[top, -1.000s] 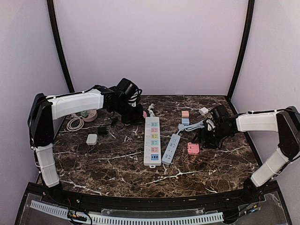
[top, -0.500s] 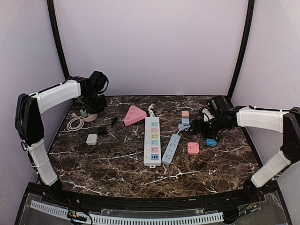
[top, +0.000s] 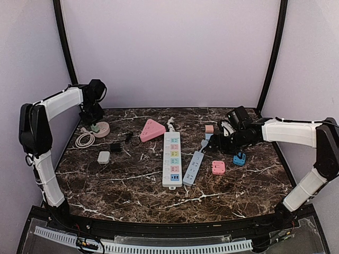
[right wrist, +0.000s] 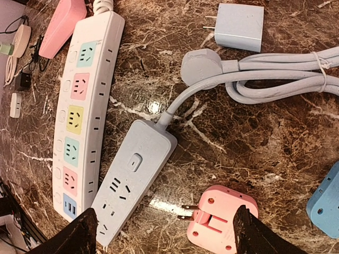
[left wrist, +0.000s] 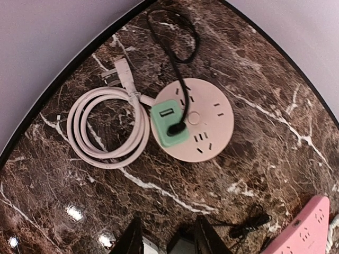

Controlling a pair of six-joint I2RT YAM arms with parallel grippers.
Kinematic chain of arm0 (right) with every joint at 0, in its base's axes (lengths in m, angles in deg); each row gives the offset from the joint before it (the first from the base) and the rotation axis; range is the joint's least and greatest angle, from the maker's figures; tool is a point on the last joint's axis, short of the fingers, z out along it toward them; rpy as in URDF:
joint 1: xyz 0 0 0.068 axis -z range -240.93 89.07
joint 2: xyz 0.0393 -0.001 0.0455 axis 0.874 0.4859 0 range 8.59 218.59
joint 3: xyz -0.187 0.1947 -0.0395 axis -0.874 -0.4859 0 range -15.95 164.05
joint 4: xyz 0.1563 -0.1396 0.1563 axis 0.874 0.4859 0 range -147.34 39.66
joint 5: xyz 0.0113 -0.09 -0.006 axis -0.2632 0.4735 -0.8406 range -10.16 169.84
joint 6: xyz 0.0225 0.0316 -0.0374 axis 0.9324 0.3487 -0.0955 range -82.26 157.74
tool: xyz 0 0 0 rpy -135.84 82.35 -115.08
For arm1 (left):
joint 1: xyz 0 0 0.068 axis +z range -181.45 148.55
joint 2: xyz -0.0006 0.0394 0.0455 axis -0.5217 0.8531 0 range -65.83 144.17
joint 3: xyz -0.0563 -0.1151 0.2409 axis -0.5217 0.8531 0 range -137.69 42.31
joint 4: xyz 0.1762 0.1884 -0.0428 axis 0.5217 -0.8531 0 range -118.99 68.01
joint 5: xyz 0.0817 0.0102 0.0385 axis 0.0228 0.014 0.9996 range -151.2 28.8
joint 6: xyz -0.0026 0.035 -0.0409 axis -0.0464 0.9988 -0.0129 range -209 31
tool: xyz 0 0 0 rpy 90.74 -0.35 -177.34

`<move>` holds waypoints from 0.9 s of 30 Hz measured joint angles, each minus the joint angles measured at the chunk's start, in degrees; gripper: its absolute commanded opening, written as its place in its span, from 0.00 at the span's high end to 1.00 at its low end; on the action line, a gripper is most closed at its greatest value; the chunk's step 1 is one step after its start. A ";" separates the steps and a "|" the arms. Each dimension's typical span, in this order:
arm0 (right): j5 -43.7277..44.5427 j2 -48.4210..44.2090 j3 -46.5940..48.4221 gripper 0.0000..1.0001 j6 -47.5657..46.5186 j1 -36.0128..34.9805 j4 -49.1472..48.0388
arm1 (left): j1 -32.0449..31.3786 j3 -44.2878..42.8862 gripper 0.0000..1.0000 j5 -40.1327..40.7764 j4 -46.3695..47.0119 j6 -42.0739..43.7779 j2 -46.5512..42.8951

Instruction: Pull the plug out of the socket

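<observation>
Dark marbled table (top: 132, 180) under lilac walls. The left gripper (left wrist: 168, 239) has swung off the pink triangular socket (top: 152, 129) to hover above the round pink socket (left wrist: 212, 108), where the green plug (left wrist: 169, 123) sits, a black cable (left wrist: 177, 63) in it. The grasp is yet to come. Its fingers stand apart and empty, with the tips in view. The right gripper (right wrist: 164, 233), well away from that socket, gapes empty. The plug's pins are hidden.

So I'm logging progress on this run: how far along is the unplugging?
Seemingly done: a pink plug and a blue plug lie loose on the table by the open right pincer. In hand: nothing; the open left pincer hovers over the round pink socket. Left: the green adapter sits plugged into it, awaiting the pull.
</observation>
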 measured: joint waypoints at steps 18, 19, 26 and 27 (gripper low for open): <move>0.02 -1.77 -0.42 0.14 -0.42 -0.09 0.09 | 6.34 -1.31 0.54 -4.83 6.23 -2.01 9.29; 0.02 -1.92 -0.42 0.14 -0.42 -0.09 0.07 | 6.34 -1.31 0.53 -5.05 6.60 -1.99 9.38; 0.02 -1.97 -0.48 0.14 -0.42 -0.11 0.11 | 6.34 -4.85 0.43 -4.44 6.80 -2.58 12.22; 0.02 -1.97 -0.48 0.14 -0.42 -0.11 0.11 | 6.36 -5.33 0.43 -4.07 6.84 -2.82 12.70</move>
